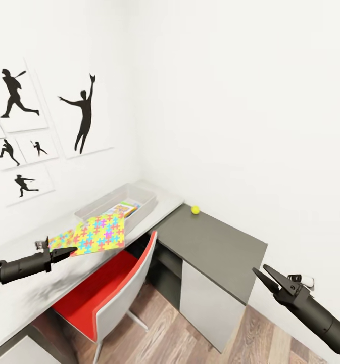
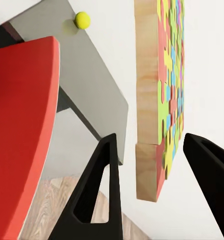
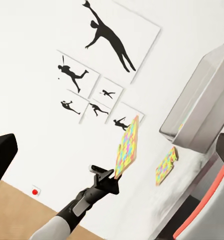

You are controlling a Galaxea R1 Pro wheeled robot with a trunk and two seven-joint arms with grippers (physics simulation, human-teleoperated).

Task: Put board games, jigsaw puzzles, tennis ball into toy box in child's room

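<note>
A jigsaw puzzle (image 1: 101, 231) (image 3: 126, 147) hangs tilted above the table's (image 1: 18, 298) front edge, just short of the toy box (image 1: 139, 194) (image 3: 201, 100). My left gripper (image 1: 71, 249) (image 3: 112, 177) is at its lower corner. In the left wrist view the puzzle's wooden edge (image 2: 147, 100) runs between the fingers (image 2: 99, 200), with a gap on each side. The second puzzle (image 1: 61, 236) (image 3: 165, 166) lies flat on the table. A colourful board game (image 1: 123, 208) rests inside the toy box. The tennis ball (image 1: 195, 210) (image 2: 82, 20) sits on the lower dark shelf unit (image 1: 215, 247). My right gripper (image 1: 263, 272) hovers open off its corner. The bed is out of view.
A red-seated chair (image 1: 99, 288) (image 2: 22, 125) is pushed under the table below the puzzles. White walls meet in a corner behind the table, and the left one carries black sports-silhouette pictures (image 1: 84, 116). Wood-plank floor (image 1: 190, 333) shows in front of the shelf unit.
</note>
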